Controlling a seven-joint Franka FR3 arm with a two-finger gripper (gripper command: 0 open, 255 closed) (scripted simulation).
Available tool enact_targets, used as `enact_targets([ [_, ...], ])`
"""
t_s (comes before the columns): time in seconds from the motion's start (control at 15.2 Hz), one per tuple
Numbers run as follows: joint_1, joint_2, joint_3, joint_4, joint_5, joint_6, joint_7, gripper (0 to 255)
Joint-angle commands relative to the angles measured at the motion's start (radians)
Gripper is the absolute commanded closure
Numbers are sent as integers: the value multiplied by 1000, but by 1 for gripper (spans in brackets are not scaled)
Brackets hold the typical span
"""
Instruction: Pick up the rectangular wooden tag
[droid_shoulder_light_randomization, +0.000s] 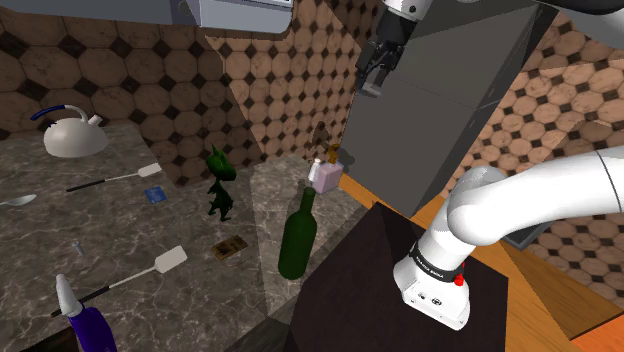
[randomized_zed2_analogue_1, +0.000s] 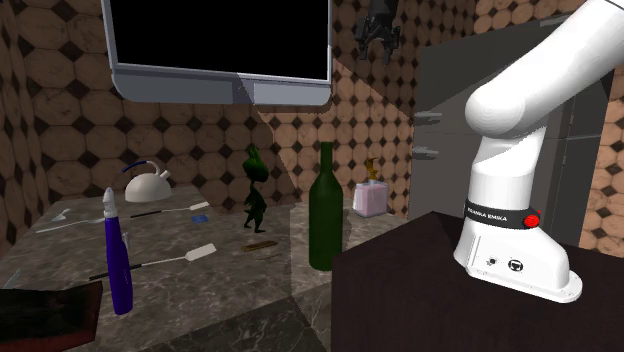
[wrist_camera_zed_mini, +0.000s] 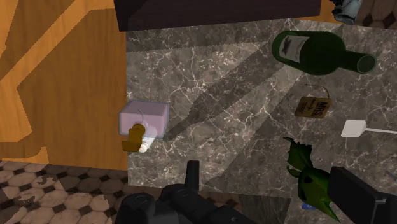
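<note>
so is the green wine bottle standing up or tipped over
Upright: the green wine bottle stands on its base on the marble counter, neck pointing up.

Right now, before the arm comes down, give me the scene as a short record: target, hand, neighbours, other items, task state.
target: brown rectangular tag, lying flat on the marble counter, not held
hand: the hand is open, high above the counter, holding nothing
neighbours: upright green bottle and green figurine, the tag between them, touching neither
other items: pale box with a gold top, white spatula, kettle
task state: tag not yet picked up
</note>
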Motion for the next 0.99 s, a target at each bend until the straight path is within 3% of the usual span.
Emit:
enact_targets([
  [0.0, 0, 0, 0, 0, 0, 0, 0, 0],
  [0.46, -10, 31, 147, -140, 67, 118, 262, 0],
  [0.92, -14, 150, 297, -206, 135, 254, 525, 0],
])
